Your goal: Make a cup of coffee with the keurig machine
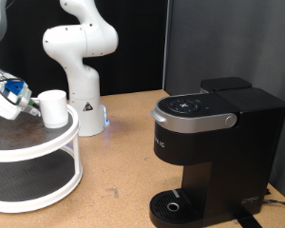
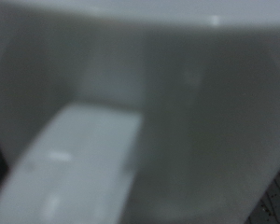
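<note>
The white cup [image 1: 54,108] stands upright on the top tier of a round white shelf [image 1: 47,142] at the exterior view's left. My gripper [image 1: 30,103] reaches in from the left edge and is right against the cup's side. The wrist view is filled by the blurred white cup [image 2: 196,112] and its handle [image 2: 75,168]; no fingers show there. The black keurig machine [image 1: 214,142] stands at the right with its silver-trimmed lid [image 1: 192,112] down. Its round drip tray [image 1: 173,204] holds nothing.
A second white robot arm [image 1: 81,47] stands on the table behind the shelf, with a blue light at its base. The shelf's lower tier [image 1: 28,185] is below the cup. A wooden tabletop [image 1: 114,161] lies between the shelf and the machine.
</note>
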Robot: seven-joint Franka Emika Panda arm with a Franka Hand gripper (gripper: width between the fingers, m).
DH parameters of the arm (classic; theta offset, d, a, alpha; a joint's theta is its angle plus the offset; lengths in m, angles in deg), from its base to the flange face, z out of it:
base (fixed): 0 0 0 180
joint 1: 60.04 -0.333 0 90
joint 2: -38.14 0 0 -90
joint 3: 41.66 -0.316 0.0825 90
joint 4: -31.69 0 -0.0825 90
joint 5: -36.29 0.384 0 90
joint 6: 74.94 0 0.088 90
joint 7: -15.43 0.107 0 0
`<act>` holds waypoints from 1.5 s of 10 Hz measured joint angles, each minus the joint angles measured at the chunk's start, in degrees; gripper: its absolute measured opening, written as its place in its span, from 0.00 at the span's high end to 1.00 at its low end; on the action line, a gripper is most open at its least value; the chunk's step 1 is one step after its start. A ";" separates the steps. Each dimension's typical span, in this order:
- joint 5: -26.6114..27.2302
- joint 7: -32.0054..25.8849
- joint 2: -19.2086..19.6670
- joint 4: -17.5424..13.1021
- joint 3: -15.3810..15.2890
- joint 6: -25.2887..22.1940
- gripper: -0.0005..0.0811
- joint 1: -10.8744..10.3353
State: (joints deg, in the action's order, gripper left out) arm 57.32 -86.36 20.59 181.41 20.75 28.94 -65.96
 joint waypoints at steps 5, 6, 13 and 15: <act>-0.60 7.64 -5.97 -1.64 -4.10 -4.68 0.91 3.79; -0.29 10.16 -7.47 -2.04 -5.38 -4.96 0.91 4.35; 3.72 29.23 -10.43 -1.62 -14.96 3.27 0.91 4.99; 13.86 35.79 -12.49 2.93 -18.73 15.86 0.91 5.13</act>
State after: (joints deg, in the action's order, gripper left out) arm 71.18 -50.57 8.10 184.34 2.02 44.80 -60.83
